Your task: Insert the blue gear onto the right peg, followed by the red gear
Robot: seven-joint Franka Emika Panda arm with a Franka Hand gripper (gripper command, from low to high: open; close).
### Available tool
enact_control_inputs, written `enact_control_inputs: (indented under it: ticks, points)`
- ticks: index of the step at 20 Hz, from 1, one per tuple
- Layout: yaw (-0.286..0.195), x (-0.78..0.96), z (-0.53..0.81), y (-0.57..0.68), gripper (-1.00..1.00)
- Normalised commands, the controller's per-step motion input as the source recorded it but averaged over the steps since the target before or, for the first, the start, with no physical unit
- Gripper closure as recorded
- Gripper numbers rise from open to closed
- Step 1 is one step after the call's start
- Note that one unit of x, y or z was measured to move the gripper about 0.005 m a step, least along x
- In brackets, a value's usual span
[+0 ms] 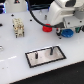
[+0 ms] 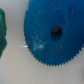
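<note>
The blue gear (image 1: 67, 34) lies flat on the white table at the exterior view's right. It fills the wrist view (image 2: 52, 35), teeth and central hole sharp. The red gear (image 1: 47, 28) lies to its left, beside the arm. The grey black-edged base plate (image 1: 46, 56) sits nearer the front with two dark pins; the right peg (image 1: 51, 49) stands upright and bare. My gripper (image 1: 62, 30) hangs just above the blue gear's left side. Its fingers do not show in the wrist view, so I cannot tell whether it is open or shut.
A beige block-like object (image 1: 19, 27) stands at the exterior view's left. The twin pin (image 1: 37, 54) rises from the plate's left part. A green object (image 2: 2, 31) lies beside the blue gear in the wrist view. A black cable (image 1: 35, 15) loops to the left of the arm.
</note>
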Motion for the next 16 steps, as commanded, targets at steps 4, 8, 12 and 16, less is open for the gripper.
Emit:
enact_control_inputs:
  ticks: [4, 8, 12, 16]
  points:
    - [0.000, -0.26, -0.10, -0.03, 1.00]
    - [0.000, -0.31, -0.09, -0.04, 1.00]
    - [0.000, -0.28, -0.06, -0.01, 1.00]
    - [0.000, -0.27, -0.03, -0.02, 1.00]
